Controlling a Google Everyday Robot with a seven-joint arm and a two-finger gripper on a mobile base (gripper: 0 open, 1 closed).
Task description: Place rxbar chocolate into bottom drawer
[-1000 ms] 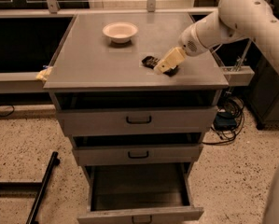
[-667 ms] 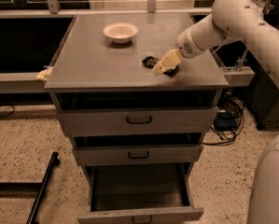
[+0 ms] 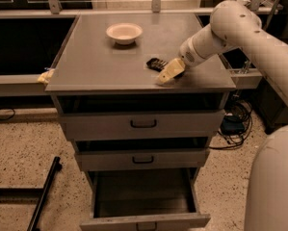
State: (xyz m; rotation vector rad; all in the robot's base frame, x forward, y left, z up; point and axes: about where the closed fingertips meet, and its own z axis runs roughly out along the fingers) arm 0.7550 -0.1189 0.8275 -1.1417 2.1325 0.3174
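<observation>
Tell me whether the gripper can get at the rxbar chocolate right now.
Probably yes. The gripper sits low on the cabinet top right beside the rxbar chocolate, with nothing between them; the cream bowl stands well off, farther back.

Cream bowl (image 3: 124, 32) on grey cabinet top (image 3: 95, 64), yellowish scrap (image 3: 45, 76) at left edge — floor cables (image 3: 234, 125)

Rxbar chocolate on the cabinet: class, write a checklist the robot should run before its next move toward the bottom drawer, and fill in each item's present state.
1. The bottom drawer is pulled open: ok.
2. The rxbar chocolate lies on the cabinet top: ok.
3. The end effector is down beside the bar: ok.
4. The bar is firmly gripped: not yet.
5. The bowl stands apart from the bar: ok.
</observation>
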